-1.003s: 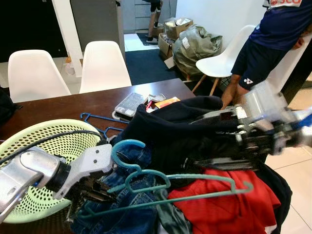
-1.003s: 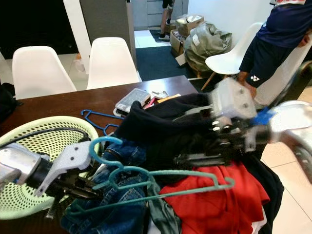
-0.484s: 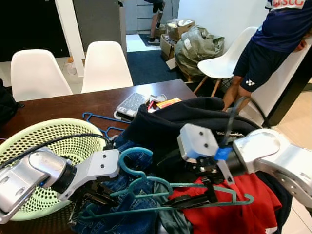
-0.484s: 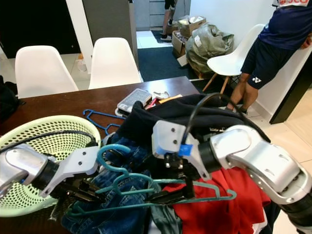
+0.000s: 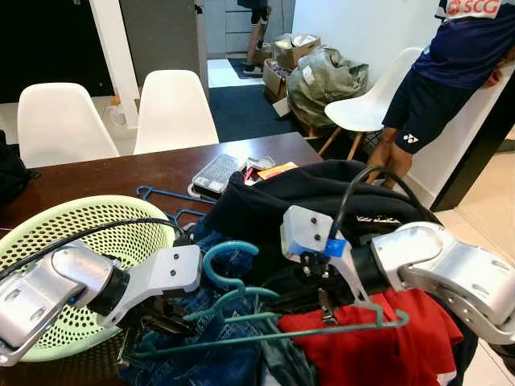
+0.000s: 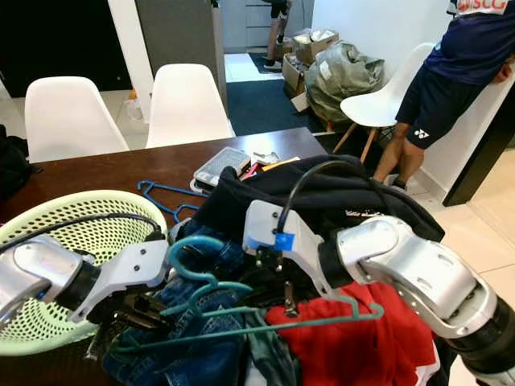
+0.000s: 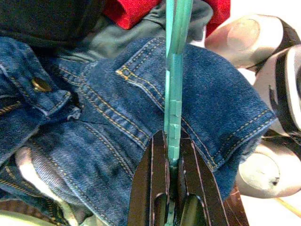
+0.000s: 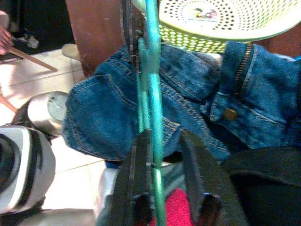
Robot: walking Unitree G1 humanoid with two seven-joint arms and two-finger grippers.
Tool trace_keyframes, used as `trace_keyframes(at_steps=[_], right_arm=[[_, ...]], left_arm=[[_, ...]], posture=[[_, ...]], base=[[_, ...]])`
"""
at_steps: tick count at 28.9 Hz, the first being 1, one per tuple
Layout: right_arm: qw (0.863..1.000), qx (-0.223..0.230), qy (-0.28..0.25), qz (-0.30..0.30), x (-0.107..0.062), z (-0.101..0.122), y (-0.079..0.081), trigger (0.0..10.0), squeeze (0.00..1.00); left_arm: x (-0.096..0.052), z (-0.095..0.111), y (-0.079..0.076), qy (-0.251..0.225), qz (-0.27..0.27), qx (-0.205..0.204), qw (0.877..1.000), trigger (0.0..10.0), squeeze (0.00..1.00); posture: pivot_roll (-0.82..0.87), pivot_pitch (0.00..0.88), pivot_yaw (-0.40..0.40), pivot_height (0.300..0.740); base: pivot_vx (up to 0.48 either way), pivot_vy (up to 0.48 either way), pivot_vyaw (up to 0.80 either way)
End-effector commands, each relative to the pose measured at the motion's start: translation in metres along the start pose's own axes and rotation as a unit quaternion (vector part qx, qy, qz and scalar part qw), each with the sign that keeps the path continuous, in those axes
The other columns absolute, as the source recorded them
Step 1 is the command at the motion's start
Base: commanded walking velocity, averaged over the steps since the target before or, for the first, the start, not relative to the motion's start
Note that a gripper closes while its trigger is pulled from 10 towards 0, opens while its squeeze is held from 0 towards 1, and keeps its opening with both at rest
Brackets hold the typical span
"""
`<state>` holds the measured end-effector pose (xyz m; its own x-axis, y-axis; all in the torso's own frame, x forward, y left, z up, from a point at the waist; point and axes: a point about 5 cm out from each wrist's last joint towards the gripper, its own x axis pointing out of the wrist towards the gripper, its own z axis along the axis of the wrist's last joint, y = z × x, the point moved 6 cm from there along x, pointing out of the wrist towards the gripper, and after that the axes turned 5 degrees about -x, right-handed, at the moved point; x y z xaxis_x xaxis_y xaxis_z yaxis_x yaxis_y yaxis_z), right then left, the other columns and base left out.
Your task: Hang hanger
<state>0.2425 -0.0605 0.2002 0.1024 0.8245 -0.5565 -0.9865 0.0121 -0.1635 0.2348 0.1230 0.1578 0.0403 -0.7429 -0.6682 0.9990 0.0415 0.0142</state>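
Gripping teal hanger [image 5: 273, 326], left hand [image 7: 170, 186]

Dark wooden table [image 5: 121, 173], white chairs [image 5: 173, 108], pale tiled floor [image 5: 491, 181], white wall [image 5: 362, 24]

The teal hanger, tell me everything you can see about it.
The teal hanger looks like thin plastic, with a curled hook at top. It lies tilted over the denim jeans and red garment. The left gripper is shut on its end; the right gripper straddles its bar, fingers apart.
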Motion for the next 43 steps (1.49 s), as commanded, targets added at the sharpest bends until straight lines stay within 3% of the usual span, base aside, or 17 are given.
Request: trace_keyframes(at_steps=[1,4,5,7,8,12,17,26,27,28,29,30,31,34,36,39,43], right_arm=[[1.000,0.003,0.002,-0.012,-0.001,-0.001,-0.002,0.0,0.00],[1.000,-0.001,-0.010,-0.013,-0.003,0.002,-0.002,0.0,0.00],[1.000,-0.002,-0.017,-0.013,-0.003,0.005,-0.002,0.0,0.00],[1.000,-0.002,-0.017,-0.013,-0.003,0.005,-0.002,0.0,0.00],[0.999,-0.003,-0.033,-0.013,-0.004,0.009,-0.002,0.0,0.00],[0.993,0.024,-0.103,-0.044,-0.016,0.021,-0.018,0.0,0.00],[0.973,0.062,-0.195,-0.108,-0.044,0.028,-0.044,0.0,0.00],[0.956,0.078,-0.254,-0.122,-0.076,0.022,-0.044,0.0,0.00],[0.942,0.082,-0.295,-0.138,-0.105,0.016,-0.042,0.0,0.00],[0.942,0.082,-0.295,-0.138,-0.105,0.016,-0.042,0.0,0.00],[0.923,0.089,-0.324,-0.187,-0.128,0.013,-0.054,0.0,0.00],[0.902,0.094,-0.349,-0.236,-0.149,0.009,-0.067,0.0,0.00],[0.871,0.115,-0.366,-0.307,-0.173,-0.001,-0.084,0.0,0.00],[0.850,0.130,-0.373,-0.349,-0.187,-0.009,-0.094,0.0,0.00],[0.812,0.144,-0.379,-0.419,-0.210,-0.024,-0.102,0.0,0.00],[0.799,0.144,-0.384,-0.439,-0.218,-0.028,-0.102,0.0,0.00],[0.694,0.186,-0.399,-0.569,-0.267,-0.056,-0.120,0.0,0.00]], left_arm=[[0.005,0.012,0.000,-0.023,-0.003,0.025,0.999,10.0,0.00],[0.004,0.027,0.006,-0.066,0.013,0.028,0.997,10.0,0.00],[0.003,0.037,0.008,-0.095,0.017,0.029,0.995,10.0,0.51],[0.003,0.037,0.008,-0.095,0.017,0.029,0.995,10.0,0.51],[-0.002,0.054,0.005,-0.142,0.011,0.029,0.989,10.0,1.00],[-0.030,0.099,-0.018,-0.290,-0.034,0.050,0.955,10.0,1.00],[-0.054,0.106,-0.037,-0.350,-0.059,0.053,0.933,10.0,1.00],[-0.080,0.117,-0.049,-0.419,-0.054,0.068,0.904,10.0,1.00],[-0.111,0.132,-0.053,-0.493,-0.031,0.097,0.864,10.0,1.00],[-0.111,0.132,-0.053,-0.493,-0.031,0.097,0.864,10.0,1.00],[-0.134,0.141,-0.045,-0.541,0.019,0.119,0.832,10.0,1.00],[-0.154,0.145,-0.036,-0.581,0.061,0.126,0.802,10.0,0.18],[-0.175,0.148,-0.026,-0.620,0.101,0.122,0.769,10.0,0.00],[-0.188,0.149,-0.021,-0.641,0.121,0.116,0.749,10.0,0.00],[-0.206,0.146,-0.009,-0.671,0.162,0.092,0.718,10.0,0.00],[-0.210,0.143,-0.005,-0.676,0.179,0.082,0.710,10.0,0.00],[-0.217,0.121,0.038,-0.656,0.302,0.021,0.692,10.0,0.00]], posture=[[-0.09,0.000,-0.036,0.740],[-0.09,0.000,-0.036,0.740],[-0.09,0.000,-0.036,0.740],[-0.09,0.000,-0.036,0.740],[-0.09,0.000,-0.036,0.740],[-0.08,0.000,-0.036,0.740],[-0.07,0.000,-0.039,0.740],[-0.05,0.000,-0.043,0.740],[-0.05,0.000,-0.047,0.740],[-0.05,0.000,-0.047,0.740],[-0.06,0.000,-0.042,0.740],[-0.06,0.000,-0.042,0.740],[-0.06,0.000,-0.040,0.740],[-0.06,0.000,-0.040,0.740],[-0.07,0.000,-0.032,0.740],[-0.07,0.000,-0.032,0.740],[-0.07,0.000,-0.029,0.740]], base=[[0.000,0.000,0.00],[0.000,0.000,0.00],[0.000,0.000,0.00],[0.000,0.000,0.00],[0.000,0.000,0.00],[0.000,0.000,0.00],[0.000,0.000,0.00],[0.000,0.000,0.00],[0.000,0.000,0.00],[0.000,0.000,0.00],[0.000,0.000,0.00],[0.000,0.000,0.00],[0.000,0.000,0.00],[0.000,0.000,0.00],[0.000,0.000,0.00],[0.000,0.000,0.00],[0.000,0.000,0.00]])
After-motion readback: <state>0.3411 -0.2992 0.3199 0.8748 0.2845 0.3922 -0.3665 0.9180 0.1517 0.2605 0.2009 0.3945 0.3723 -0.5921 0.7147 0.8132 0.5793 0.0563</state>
